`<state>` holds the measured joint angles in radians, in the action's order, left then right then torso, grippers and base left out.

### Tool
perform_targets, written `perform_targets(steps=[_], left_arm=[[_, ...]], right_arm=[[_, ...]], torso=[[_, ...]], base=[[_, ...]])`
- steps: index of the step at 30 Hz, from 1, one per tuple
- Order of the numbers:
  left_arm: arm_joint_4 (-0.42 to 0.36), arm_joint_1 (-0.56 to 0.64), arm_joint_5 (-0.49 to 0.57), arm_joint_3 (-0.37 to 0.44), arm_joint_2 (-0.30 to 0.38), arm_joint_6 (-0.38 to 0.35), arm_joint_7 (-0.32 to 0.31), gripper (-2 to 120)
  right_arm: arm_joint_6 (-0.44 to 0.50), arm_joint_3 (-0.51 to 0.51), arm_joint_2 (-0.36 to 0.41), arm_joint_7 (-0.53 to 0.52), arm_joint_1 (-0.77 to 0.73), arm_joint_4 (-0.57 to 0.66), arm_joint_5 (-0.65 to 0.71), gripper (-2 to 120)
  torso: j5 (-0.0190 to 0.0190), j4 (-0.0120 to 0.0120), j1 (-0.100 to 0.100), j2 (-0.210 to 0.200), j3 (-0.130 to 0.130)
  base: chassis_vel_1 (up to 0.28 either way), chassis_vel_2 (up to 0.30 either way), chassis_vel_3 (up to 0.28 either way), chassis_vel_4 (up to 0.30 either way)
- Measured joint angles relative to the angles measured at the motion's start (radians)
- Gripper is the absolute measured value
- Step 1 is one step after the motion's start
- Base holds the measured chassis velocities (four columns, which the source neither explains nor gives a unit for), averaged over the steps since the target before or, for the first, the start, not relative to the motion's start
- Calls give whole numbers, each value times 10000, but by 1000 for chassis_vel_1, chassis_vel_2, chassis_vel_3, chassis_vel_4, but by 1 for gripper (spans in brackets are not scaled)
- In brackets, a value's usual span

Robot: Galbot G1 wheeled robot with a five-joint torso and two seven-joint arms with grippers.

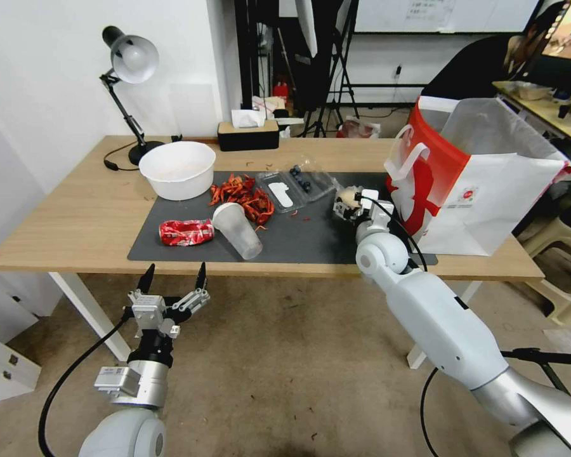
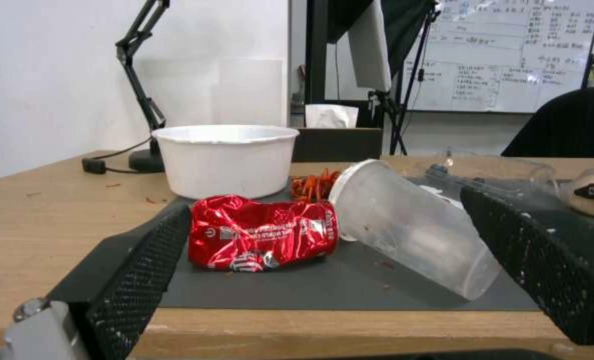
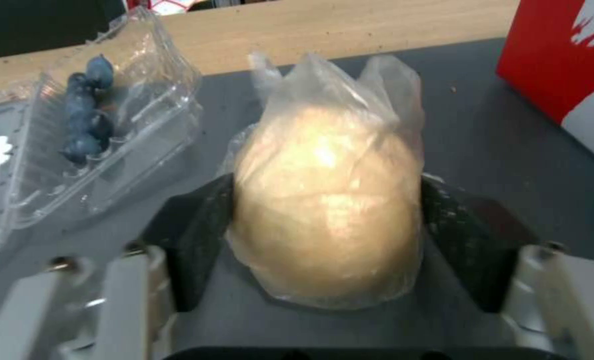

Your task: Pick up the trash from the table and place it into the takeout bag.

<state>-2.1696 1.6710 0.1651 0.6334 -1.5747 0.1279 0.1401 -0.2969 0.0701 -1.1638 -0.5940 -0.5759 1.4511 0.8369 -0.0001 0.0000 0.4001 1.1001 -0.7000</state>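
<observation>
Currently I have the right tool [image 1: 347,202] over the dark grey mat [image 1: 311,238] on the desk [image 1: 82,216], its fingers [image 3: 193,235] closing on both sides of the pale ball [image 3: 327,210], which is wrapped in thin clear plastic. The takeout bag [image 1: 488,190] stands upright just beside it, at the mat's right end. A clear clamshell box [image 3: 90,145] with dark blue berries lies on the ball's other side. The left tool [image 1: 174,279] is held up in front of the desk's front edge, fingers spread wide, holding nothing. In front of it on the mat lie the crushed red can [image 2: 263,237] and the clear plastic cup [image 2: 410,225], tipped on its side, the two touching. A white bowl [image 1: 177,168] sits behind them.
</observation>
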Motion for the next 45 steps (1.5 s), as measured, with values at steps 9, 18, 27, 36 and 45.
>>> perform_targets(steps=[9,18,27,36,45], left_arm=[[45,3,20,28,34,52,-15,100],[57,-3,25,24,38,62,-21,100],[57,0,30,24,52,81,-22,100],[51,4,1,-39,31,84,-19,100],[-38,83,-76,-99,-2,98,3,100]], right_arm=[[-31,34,-164,-9,76,-284,-13,34],[-75,-17,-79,-164,-12,68,93,7],[428,-660,583,539,-903,2598,547,6],[1669,-1695,1094,2396,-1307,4420,1117,6],[614,-3244,2109,1513,-297,5127,-225,6]], torso=[[0,1,-2,0,2],[3,0,-1,0,0],[2,0,-2,0,0],[1,2,-3,0,1],[4,1,-1,0,1]], base=[[0,0,0,0],[0,0,0,0],[0,0,0,0],[0,0,0,0],[0,0,0,0]])
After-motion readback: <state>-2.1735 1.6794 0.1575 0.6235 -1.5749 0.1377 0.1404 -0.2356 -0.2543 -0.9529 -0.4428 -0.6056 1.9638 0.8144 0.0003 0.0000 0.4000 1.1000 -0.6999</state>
